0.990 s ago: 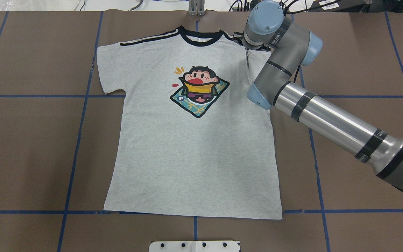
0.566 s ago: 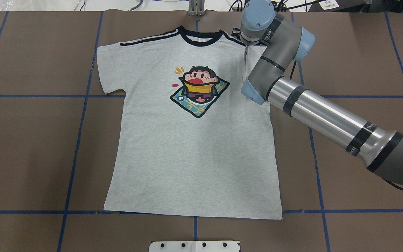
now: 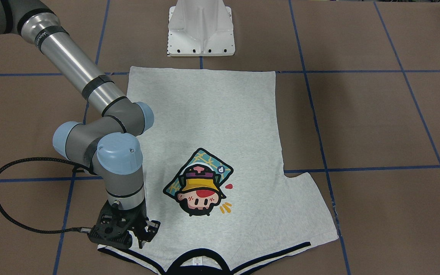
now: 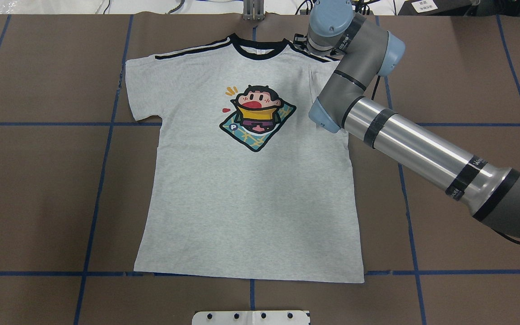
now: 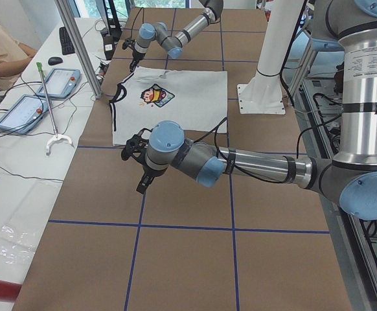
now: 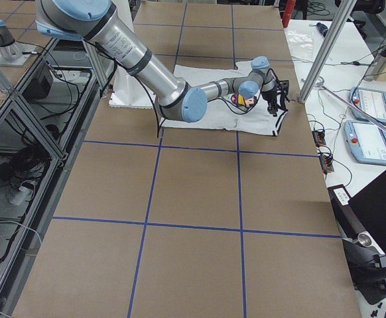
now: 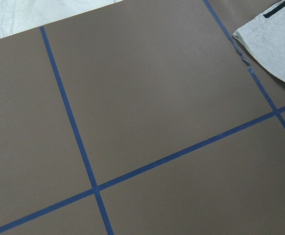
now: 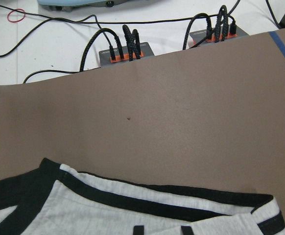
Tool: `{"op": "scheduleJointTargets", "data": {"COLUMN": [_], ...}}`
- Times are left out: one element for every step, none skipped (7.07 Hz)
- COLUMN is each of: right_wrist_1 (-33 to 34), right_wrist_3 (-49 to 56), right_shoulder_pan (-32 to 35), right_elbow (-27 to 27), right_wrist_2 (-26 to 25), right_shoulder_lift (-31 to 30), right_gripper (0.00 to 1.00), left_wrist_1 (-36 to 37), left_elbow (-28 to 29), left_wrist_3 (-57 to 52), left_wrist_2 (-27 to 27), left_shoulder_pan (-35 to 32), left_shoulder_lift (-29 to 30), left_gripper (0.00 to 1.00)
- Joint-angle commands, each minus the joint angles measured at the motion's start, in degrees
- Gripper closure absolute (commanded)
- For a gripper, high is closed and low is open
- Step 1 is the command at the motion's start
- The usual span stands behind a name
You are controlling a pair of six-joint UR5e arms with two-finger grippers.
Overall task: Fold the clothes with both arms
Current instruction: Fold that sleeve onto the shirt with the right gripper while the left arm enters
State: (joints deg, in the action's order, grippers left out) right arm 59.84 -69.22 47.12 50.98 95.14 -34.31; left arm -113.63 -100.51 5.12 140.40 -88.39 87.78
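- Overhead exterior view: a light heather-grey knit T-shirt (image 4: pixel 242 203) lies flat, front up, in the middle of the table (image 4: pixel 39 180). Its hem is towards the robot and its collar towards the far edge.
- The table top is matte brown paper, marked into large rectangles by blue tape lines (image 4: pixel 100 180).
- The black ribbed neck trim (image 4: pixel 244 53) curves in a shallow arc, and black-and-white shoulder stripes (image 4: pixel 192 50) run straight out from it.
- The chest carries a glossy cartoon print (image 4: pixel 256 118): a black-haired figure in a yellow top on a teal diamond.
- The sleeve on the robot's left is spread out. The other sleeve is turned inwards, leaving a straight crease along that side of the body.
- The right arm (image 4: pixel 422 151), a polished metal tube with light-blue joint caps, reaches across to that shoulder.
- The right gripper (image 3: pixel 143 237) sits on the striped shoulder. In its wrist view, two black fingertips (image 8: pixel 137 229) stand narrowly apart and opening, with the grey cloth let go.
- The left arm (image 5: pixel 260 165) is held high over bare paper, well apart from the shirt. I cannot tell how the jaws of the left gripper (image 5: pixel 140 178) stand.
- A white metal pedestal base (image 3: pixel 201 34) stands just beyond the hem.
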Motion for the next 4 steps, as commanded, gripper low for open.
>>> {"op": "scheduleJointTargets", "data": {"right_wrist_1": [1.2, 3.2, 6.1, 8.6], "right_wrist_3": [1.2, 1.0, 0.9, 0.9], "right_shoulder_pan": [0.3, 0.4, 0.4, 0.3], "right_elbow": [12.1, 21.2, 28.4, 35.2], "right_wrist_2": [4.4, 7.6, 8.9, 12.1], "right_shoulder_lift": [-5.8, -11.1, -14.6, -17.7], "right_gripper": [0.00, 0.00, 0.00, 0.00], "left_wrist_1": [-0.4, -1.0, -1.2, -3.4], "left_elbow": [0.5, 0.9, 0.4, 0.8], "left_wrist_3": [12.8, 16.3, 23.2, 31.9], "left_wrist_2": [-0.7, -0.7, -0.7, -1.1], "left_shoulder_pan": [5.0, 8.7, 12.2, 16.5], "left_shoulder_lift": [5.2, 7.7, 10.9, 14.7], "left_gripper": [0.01, 0.01, 0.01, 0.01]}}
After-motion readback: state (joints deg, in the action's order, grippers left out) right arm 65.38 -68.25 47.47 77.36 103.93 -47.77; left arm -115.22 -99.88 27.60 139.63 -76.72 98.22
